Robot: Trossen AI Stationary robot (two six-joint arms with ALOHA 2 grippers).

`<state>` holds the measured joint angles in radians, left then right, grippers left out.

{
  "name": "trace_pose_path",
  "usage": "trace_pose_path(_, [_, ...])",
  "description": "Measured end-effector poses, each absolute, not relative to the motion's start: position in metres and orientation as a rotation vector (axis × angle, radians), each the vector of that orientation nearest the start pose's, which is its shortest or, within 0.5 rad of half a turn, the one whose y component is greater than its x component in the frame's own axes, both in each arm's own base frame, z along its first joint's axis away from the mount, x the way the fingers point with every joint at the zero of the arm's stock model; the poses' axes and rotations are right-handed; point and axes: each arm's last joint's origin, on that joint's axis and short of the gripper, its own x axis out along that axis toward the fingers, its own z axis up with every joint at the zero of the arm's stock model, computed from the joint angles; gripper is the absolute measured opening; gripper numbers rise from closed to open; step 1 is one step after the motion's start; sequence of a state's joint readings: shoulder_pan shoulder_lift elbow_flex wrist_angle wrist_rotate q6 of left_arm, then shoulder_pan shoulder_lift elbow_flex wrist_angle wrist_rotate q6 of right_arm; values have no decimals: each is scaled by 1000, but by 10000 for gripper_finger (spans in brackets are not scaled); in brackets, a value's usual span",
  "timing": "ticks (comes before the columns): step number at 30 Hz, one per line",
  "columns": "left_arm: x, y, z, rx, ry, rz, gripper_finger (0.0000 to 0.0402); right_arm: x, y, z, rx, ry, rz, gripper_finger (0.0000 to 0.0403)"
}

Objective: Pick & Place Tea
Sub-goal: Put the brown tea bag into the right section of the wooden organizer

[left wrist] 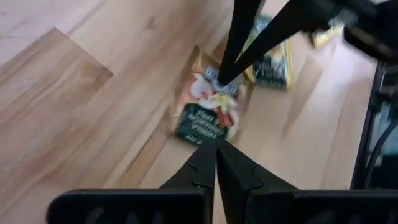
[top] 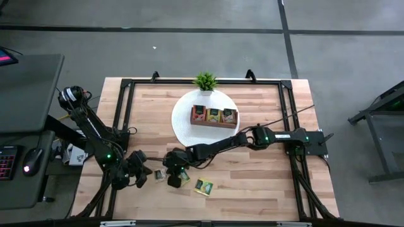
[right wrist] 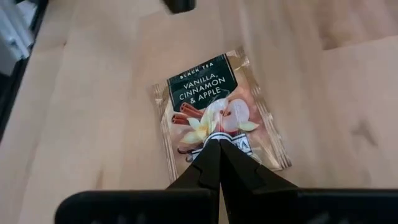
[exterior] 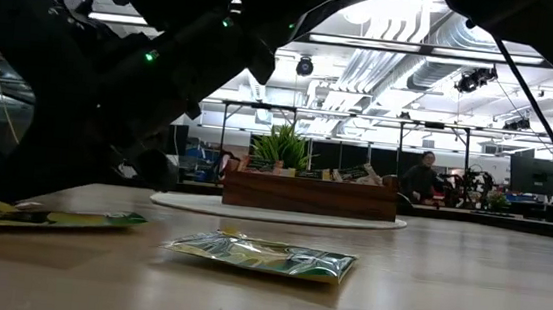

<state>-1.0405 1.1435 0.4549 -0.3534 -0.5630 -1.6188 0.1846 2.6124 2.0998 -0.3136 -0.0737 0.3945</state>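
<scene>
A pinkish tea sachet with a dark label (right wrist: pixel 214 102) lies flat on the wooden table between my two grippers; it also shows in the left wrist view (left wrist: pixel 205 112) and the high view (top: pixel 159 174). My right gripper (right wrist: pixel 217 144) is shut, its tips over the sachet's printed face. My left gripper (left wrist: pixel 216 149) is shut and empty, just short of the sachet's near edge, toward the table's left. A yellow-green sachet (top: pixel 178 179) and another green one (top: pixel 203 186) lie flat close by. More sachets stand in the brown tray (top: pixel 213 116). My right gripper has its shut fingertips (left wrist: pixel 221 78) at the middle of the pinkish sachet's printed face (right wrist: pixel 219 127), slanting down from the table's right. Whether they touch it or hover just above, I cannot tell. The sachet lies flat on the table.
The tray stands on a round white plate (top: pixel 183 123) at the table's far middle, with a small green potted plant (top: pixel 205 81) behind it. A black frame (top: pixel 287 107) runs around the table. A person (exterior: pixel 420 178) shows in the room beyond.
</scene>
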Motion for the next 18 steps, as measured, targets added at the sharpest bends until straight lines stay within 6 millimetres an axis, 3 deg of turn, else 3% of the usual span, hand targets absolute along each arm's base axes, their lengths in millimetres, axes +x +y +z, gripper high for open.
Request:
trace_pose_path(4, [109,-149,155,-817,772,274,46,547,98,97,325,867,36,0])
trace_pose_path(13, [124,-139,147,-874,843,393,152,544,92,94,316,910,-14,0])
trace_pose_path(18, [134,-134,139,-908,896,452,190,541,91,93,311,942,-40,0])
